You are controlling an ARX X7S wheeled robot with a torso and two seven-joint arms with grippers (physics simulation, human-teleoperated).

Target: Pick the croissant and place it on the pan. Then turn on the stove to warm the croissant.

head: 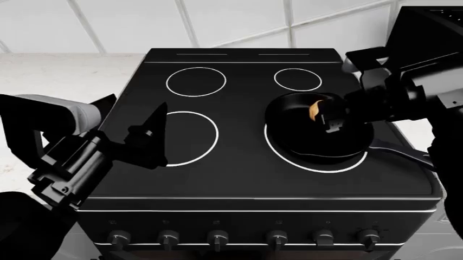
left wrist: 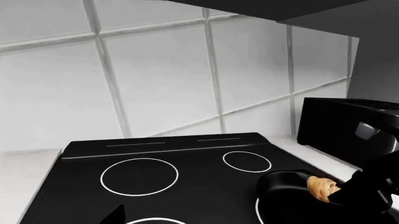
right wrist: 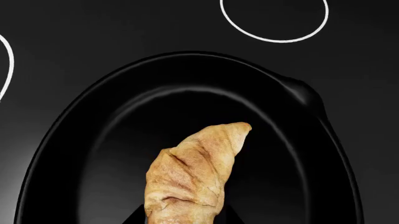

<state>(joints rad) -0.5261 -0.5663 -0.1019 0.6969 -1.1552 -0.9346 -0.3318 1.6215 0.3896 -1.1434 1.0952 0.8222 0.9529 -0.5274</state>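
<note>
**Clerk:** Croissant (right wrist: 190, 177), item one: golden-tan, crescent-shaped, held over the pan (right wrist: 187, 140) with its pointed tip toward the pan's middle. Whether it touches the pan floor, cannot tell.

**Checker:** Holder?

**Clerk:** Right gripper (head: 329, 116), fingers pinching the croissant's thick end; in the head view the pastry shows just beside the dark fingertips.

**Checker:** Handling?

**Clerk:** Judged light, soft and flaky; it would crush under a hard squeeze. The thick middle is the better hold, not the thin tips.

**Checker:** Item two?

**Clerk:** Pan, black, low-walled, sitting on the front right burner ring of the stove (head: 239, 162), handle running out to the right.

**Checker:** Item three?

**Clerk:** Left gripper (head: 145, 138), fingers spread, holding nothing, over the front left burner ring. Knobs (head: 217, 237) in a row along the front, untouched.
</note>
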